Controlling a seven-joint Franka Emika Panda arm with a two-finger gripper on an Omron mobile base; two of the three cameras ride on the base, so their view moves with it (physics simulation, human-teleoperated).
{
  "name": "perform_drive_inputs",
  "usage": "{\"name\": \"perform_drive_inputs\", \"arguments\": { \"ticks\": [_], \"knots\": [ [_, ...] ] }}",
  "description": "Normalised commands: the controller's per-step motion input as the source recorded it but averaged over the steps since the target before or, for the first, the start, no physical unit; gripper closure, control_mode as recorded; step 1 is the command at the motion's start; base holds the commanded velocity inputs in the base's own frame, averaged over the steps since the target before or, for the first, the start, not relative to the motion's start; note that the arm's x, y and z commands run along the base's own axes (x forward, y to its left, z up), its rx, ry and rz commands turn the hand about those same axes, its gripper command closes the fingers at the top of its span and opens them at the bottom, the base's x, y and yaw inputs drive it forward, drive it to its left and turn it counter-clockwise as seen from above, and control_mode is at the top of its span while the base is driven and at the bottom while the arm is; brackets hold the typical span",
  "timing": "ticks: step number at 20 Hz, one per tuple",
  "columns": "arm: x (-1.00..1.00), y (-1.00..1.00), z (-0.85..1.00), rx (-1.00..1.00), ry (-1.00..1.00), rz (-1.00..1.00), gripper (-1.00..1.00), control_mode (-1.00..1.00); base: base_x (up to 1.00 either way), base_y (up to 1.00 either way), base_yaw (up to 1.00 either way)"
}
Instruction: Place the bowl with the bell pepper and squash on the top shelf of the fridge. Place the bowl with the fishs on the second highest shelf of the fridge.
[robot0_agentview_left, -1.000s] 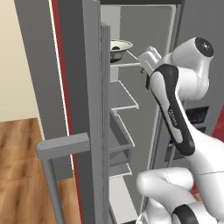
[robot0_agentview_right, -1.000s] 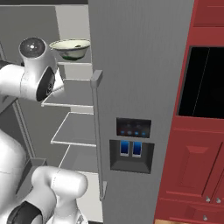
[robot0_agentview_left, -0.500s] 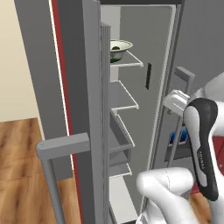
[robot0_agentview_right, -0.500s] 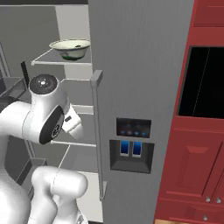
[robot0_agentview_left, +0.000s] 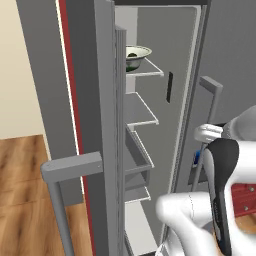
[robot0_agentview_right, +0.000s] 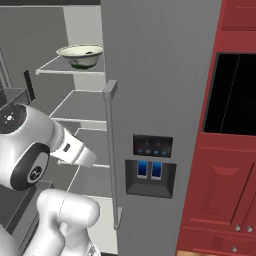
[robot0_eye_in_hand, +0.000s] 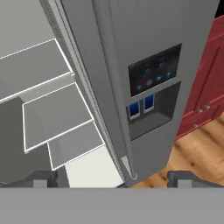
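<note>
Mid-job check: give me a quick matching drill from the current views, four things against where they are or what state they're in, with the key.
Things:
1. bowl with the bell pepper and squash
2. second highest shelf
3. gripper
4. water dispenser panel

Places or states:
A. bare, nothing resting on it
B. on the closed right fridge door, with blue lights
C. resting on the top shelf
D. open and holding nothing, pointing down past the door edge

Pairs: 1-C, 2-A, 3-D, 4-B
</note>
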Motion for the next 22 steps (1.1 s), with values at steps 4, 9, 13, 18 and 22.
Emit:
{"name": "perform_drive_inputs", "arguments": {
  "ticks": [4, 9, 13, 18, 22],
  "knots": [
    [0.0, -0.09, 0.0, 0.0, 0.0, 0.0, -1.0, 1.0, -0.18, -0.72, 0.04],
    [0.0, 0.0, 0.0, 0.0, 0.0, 0.0, -1.0, 1.0, -0.72, -0.85, 0.33],
    [0.0, 0.0, 0.0, 0.0, 0.0, 0.0, -1.0, 1.0, -0.42, -0.07, 0.97],
    [0.0, 0.0, 0.0, 0.0, 0.0, 0.0, -1.0, 1.0, -0.05, 0.0, 1.0],
    [0.0, 0.0, 0.0, 0.0, 0.0, 0.0, -1.0, 1.0, -0.06, 0.0, 1.0]
  ]
}}
